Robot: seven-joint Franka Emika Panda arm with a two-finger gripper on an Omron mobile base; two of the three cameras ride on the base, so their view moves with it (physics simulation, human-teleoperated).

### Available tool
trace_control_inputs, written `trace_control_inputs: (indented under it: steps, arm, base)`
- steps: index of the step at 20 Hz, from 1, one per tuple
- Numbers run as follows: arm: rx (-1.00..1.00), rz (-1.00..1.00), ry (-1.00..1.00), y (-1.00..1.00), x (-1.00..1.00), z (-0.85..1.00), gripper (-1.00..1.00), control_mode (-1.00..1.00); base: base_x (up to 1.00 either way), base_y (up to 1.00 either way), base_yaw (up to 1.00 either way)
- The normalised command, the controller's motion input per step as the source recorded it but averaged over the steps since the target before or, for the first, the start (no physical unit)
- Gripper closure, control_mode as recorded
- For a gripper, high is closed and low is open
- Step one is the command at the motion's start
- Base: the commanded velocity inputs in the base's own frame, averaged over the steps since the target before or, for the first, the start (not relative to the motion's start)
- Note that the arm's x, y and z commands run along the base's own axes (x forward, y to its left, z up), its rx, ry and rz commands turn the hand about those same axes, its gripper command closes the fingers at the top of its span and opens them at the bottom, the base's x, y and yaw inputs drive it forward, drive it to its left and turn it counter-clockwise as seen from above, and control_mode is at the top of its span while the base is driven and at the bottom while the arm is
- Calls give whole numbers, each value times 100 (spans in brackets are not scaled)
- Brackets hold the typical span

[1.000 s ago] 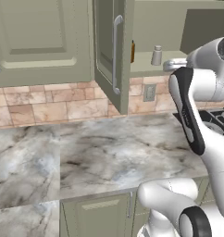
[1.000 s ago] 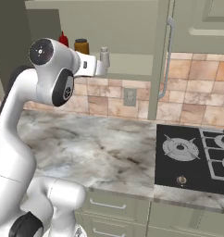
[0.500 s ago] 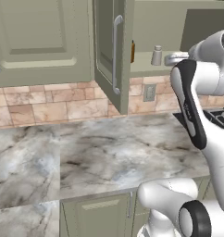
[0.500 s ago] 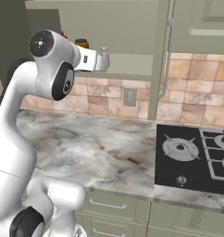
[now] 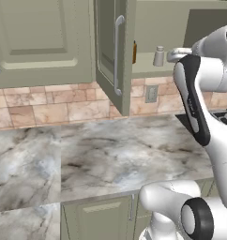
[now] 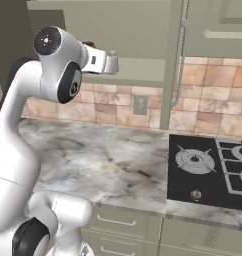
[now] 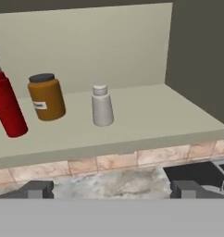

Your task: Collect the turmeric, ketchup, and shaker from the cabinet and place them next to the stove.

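The sage-green cabinet [image 5: 106,42] stands open. On its shelf [image 7: 155,115] the hand view shows, from left to right, the red ketchup [image 7: 6,109], the orange-brown turmeric [image 7: 46,97] with a dark lid, and the pale grey shaker [image 7: 102,105]. All three stand upright and apart. My gripper [image 7: 113,190] is open, short of the shelf's front edge, roughly in line with the shaker and holding nothing. From the left base the shaker [image 5: 158,56] stands just left of my gripper [image 5: 171,55]. The black stove [image 6: 213,170] lies to the right, below the cabinet.
The open cabinet door [image 6: 173,65] with its long bar handle [image 5: 117,54] juts out over the marble counter [image 5: 120,154]. A wall outlet [image 6: 139,104] sits in the tiled backsplash. The cabinet's side wall [image 7: 197,55] closes off the shelf's right end.
My arm's upper joints have risen and now cover the ketchup and turmeric in the right base view. The hand stays before the shelf, slightly higher. Jaws remain open.
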Motion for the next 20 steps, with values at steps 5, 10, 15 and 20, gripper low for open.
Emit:
trace_control_inputs:
  steps: [5,10,15,20]
  arm:
    - [4,0,0,0,31,5,-100,-100]
    - [0,0,4,0,44,1,-100,-100]
    - [0,0,5,-2,50,0,-100,-100]
    - [0,0,2,-9,48,0,-100,-100]
  base:
    - [0,0,0]
    - [0,0,0]
    - [0,0,0]
    - [0,0,0]
